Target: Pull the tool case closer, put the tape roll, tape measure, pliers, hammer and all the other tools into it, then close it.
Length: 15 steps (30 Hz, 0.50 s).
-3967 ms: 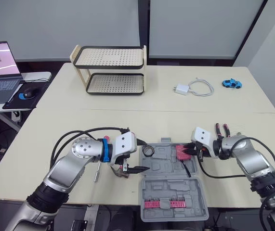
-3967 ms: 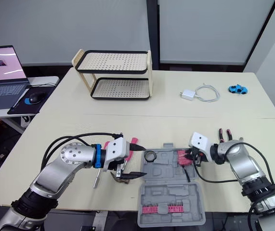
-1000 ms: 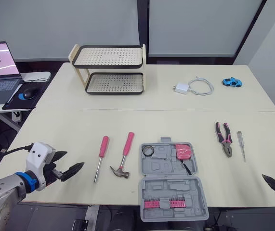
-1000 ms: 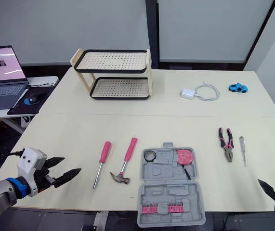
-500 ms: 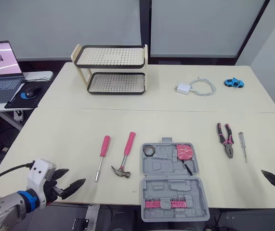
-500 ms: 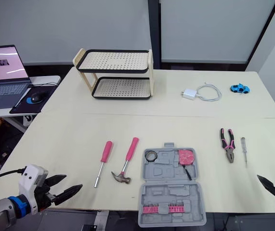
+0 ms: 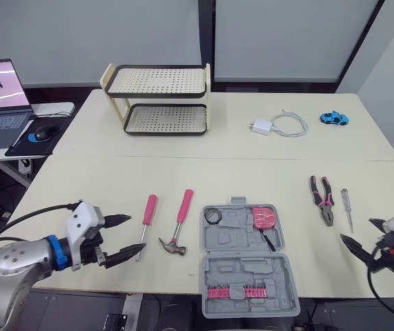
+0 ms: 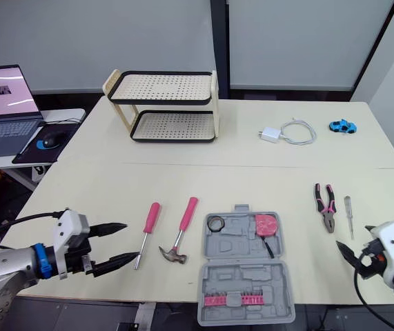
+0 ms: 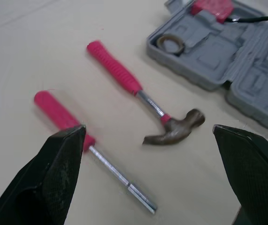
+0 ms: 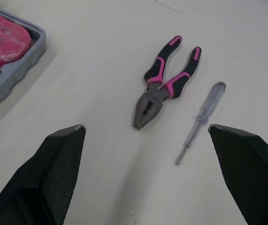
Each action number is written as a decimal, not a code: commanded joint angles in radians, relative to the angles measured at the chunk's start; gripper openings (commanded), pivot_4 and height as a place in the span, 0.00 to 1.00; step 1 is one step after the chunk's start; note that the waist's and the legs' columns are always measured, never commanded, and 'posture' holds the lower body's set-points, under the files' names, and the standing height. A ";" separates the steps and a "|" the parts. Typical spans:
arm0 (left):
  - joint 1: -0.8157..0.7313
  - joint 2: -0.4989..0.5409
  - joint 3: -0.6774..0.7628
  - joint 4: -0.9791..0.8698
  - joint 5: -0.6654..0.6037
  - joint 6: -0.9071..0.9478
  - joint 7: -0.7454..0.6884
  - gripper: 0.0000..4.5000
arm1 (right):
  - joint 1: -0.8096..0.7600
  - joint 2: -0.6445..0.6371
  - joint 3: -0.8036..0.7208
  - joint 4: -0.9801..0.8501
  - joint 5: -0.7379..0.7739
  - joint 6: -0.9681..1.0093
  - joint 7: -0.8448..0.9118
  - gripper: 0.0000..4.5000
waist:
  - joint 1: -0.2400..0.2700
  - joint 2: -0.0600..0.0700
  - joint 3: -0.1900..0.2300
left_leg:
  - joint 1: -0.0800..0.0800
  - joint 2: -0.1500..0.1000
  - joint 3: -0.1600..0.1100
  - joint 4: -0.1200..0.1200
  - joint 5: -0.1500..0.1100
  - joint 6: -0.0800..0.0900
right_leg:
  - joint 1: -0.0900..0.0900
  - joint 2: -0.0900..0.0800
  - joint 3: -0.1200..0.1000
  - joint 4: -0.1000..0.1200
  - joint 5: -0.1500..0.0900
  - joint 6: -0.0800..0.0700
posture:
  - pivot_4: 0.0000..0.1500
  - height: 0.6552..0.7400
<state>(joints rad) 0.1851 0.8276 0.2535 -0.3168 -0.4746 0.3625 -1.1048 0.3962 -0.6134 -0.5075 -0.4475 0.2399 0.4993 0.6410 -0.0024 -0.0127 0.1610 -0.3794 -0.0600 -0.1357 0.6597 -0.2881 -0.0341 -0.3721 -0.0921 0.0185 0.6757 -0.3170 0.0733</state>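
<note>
Cream table (image 7: 183,172) beneath both my arms: the open grey tool case (image 7: 248,265) sits at the near edge, with tools on either side. My left gripper (image 7: 133,233) hovers spread wide and empty, just beside the pink-handled screwdriver (image 7: 148,209) and the hammer (image 7: 181,210); its wrist view brings up the hammer's claw head. My right gripper (image 7: 359,232), likewise spread and empty, hangs over the near-right corner, and its wrist view frames the pliers (image 10: 159,96) and a clear-handled tester (image 10: 199,123) side by side. The pink tape measure (image 7: 263,217) and tape roll (image 7: 212,216) lie in the case's far half.
</note>
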 commanded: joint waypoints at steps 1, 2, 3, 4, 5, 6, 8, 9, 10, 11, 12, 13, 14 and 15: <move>-0.088 0.000 -0.078 -0.056 -0.034 -0.023 -0.058 1.00 | -0.063 0.050 0.073 -0.043 -0.037 0.050 -0.116 1.00 | -0.001 0.000 0.000 | 0.000 0.000 0.000 0.000 0.000 0.000 | 0.000 0.000 0.000 0.000 0.000 0.000 | 1.00 1.00; -0.114 0.003 -0.104 -0.055 -0.034 -0.024 -0.076 1.00 | -0.089 0.067 0.097 -0.035 -0.049 0.060 -0.145 1.00 | -0.002 0.000 0.000 | 0.000 0.000 0.000 0.000 0.000 0.000 | -0.001 0.000 0.000 0.001 0.000 0.000 | 1.00 1.00; -0.140 0.009 -0.132 -0.056 -0.032 -0.023 -0.097 1.00 | -0.120 0.087 0.120 -0.025 -0.056 0.077 -0.175 1.00 | -0.005 0.001 0.000 | 0.000 0.000 0.000 0.000 0.000 0.000 | -0.001 0.001 0.000 0.002 0.000 0.000 | 1.00 1.00; -0.166 0.015 -0.156 -0.058 -0.032 -0.015 -0.114 1.00 | -0.149 0.106 0.136 -0.016 -0.057 0.098 -0.202 1.00 | -0.007 0.001 0.000 | 0.000 0.000 0.000 0.000 0.000 0.000 | -0.001 0.001 0.001 0.002 0.000 0.000 | 1.00 1.00; -0.188 0.024 -0.174 -0.060 -0.042 0.003 -0.132 1.00 | -0.174 0.116 0.152 -0.004 -0.060 0.111 -0.219 1.00 | -0.009 0.001 0.000 | 0.001 0.000 0.001 0.000 0.000 0.000 | -0.001 0.001 0.001 0.002 0.000 0.000 | 1.00 1.00; -0.212 0.025 -0.190 -0.058 -0.050 0.008 -0.151 1.00 | -0.198 0.125 0.166 0.012 -0.068 0.118 -0.234 1.00 | -0.010 0.002 0.000 | 0.001 0.000 0.001 0.000 0.000 0.000 | -0.001 0.001 0.001 0.002 0.000 0.000 | 1.00 1.00; -0.249 0.013 -0.208 -0.048 -0.059 -0.004 -0.173 1.00 | -0.238 0.142 0.181 0.047 -0.073 0.130 -0.260 1.00 | -0.014 0.002 0.000 | 0.000 0.000 0.000 0.000 0.000 0.000 | -0.001 0.001 0.001 0.003 0.000 0.000 | 1.00 1.00; -0.269 0.001 -0.217 -0.043 -0.062 -0.016 -0.179 1.00 | -0.259 0.145 0.188 0.074 -0.081 0.126 -0.276 1.00 | -0.016 0.002 0.000 | 0.000 0.000 0.000 0.000 0.000 0.000 | -0.001 0.001 0.001 0.003 0.000 0.000 | 1.00 1.00; -0.284 -0.009 -0.223 -0.041 -0.065 -0.022 -0.182 1.00 | -0.274 0.146 0.193 0.096 -0.086 0.120 -0.284 1.00 | -0.016 0.002 0.000 | 0.000 0.000 0.000 0.000 0.000 0.000 | -0.001 0.001 0.000 0.003 0.000 0.000 | 1.00 1.00; -0.300 -0.018 -0.229 -0.043 -0.072 -0.023 -0.188 1.00 | -0.293 0.149 0.199 0.124 -0.087 0.115 -0.290 1.00 | -0.016 0.002 0.000 | 0.000 0.000 0.000 0.000 0.000 0.000 | -0.001 0.001 0.000 0.003 0.000 0.000 | 1.00 1.00; -0.312 -0.026 -0.234 -0.045 -0.075 -0.024 -0.192 1.00 | -0.306 0.151 0.202 0.145 -0.089 0.110 -0.296 1.00 | -0.018 0.002 0.000 | 0.000 0.000 0.000 0.000 0.000 0.000 | -0.001 0.001 0.000 0.003 0.000 0.000 | 1.00 1.00; -0.323 -0.034 -0.238 -0.047 -0.075 -0.029 -0.195 1.00 | -0.317 0.153 0.205 0.164 -0.091 0.104 -0.303 1.00 | -0.018 0.002 0.000 | 0.000 0.000 0.000 0.000 0.000 0.000 | -0.001 0.001 0.000 0.003 0.000 0.000 | 1.00 1.00; -0.337 -0.046 -0.245 -0.054 -0.081 -0.023 -0.193 1.00 | -0.331 0.160 0.212 0.189 -0.094 0.101 -0.311 1.00 | -0.020 0.002 0.000 | 0.000 0.000 0.000 0.000 0.000 0.000 | -0.001 0.001 0.000 0.003 0.000 0.000 | 1.00 1.00; -0.351 -0.058 -0.253 -0.058 -0.085 -0.019 -0.187 1.00 | -0.343 0.165 0.218 0.213 -0.097 0.095 -0.319 1.00 | -0.021 0.002 0.000 | 0.000 0.000 0.000 0.000 0.000 0.000 | -0.001 0.001 0.000 0.003 0.000 0.000 | 1.00 1.00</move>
<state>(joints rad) -0.1485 0.7777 0.0064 -0.3478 -0.5343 0.3549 -1.2903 0.0656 -0.4522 -0.2893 -0.2445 0.1459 0.6176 0.3400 -0.0234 -0.0109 0.1614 -0.3789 -0.0601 -0.1357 0.6602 -0.2880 -0.0341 -0.3732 -0.0909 0.0188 0.6788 -0.3168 0.0730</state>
